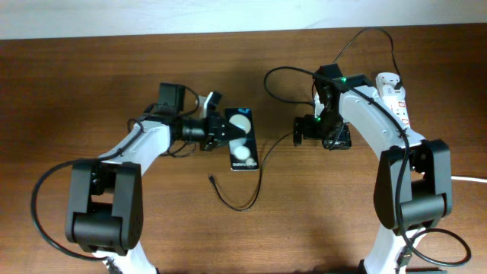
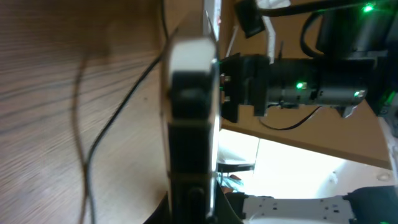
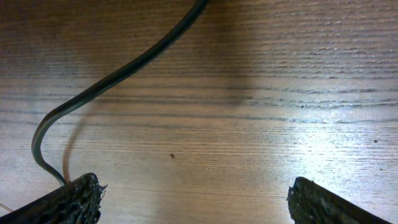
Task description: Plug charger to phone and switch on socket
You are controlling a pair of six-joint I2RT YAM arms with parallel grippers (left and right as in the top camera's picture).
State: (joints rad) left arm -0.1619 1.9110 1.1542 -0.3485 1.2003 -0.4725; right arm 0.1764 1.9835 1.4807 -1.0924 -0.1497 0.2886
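Note:
The black phone (image 1: pixel 243 141) is held above the wooden table left of centre, its screen reflecting two white spots. My left gripper (image 1: pixel 226 131) is at its left long edge. In the left wrist view the phone (image 2: pixel 193 93) is seen edge-on between the jaws of the left gripper (image 2: pixel 193 208), which is shut on it. The thin black charger cable (image 1: pixel 261 169) loops across the table, and its connector tip (image 1: pixel 211 180) lies free below the phone. My right gripper (image 1: pixel 321 137) points down, open and empty (image 3: pixel 193 199), with the cable (image 3: pixel 112 78) passing beside its left finger. The white socket (image 1: pixel 394 93) lies at the far right.
The right arm partly covers the socket. The thick white cord (image 1: pixel 468 180) leaves at the right edge. The cable also shows on the wood in the left wrist view (image 2: pixel 99 143). The table's far edge runs along the top of the overhead view.

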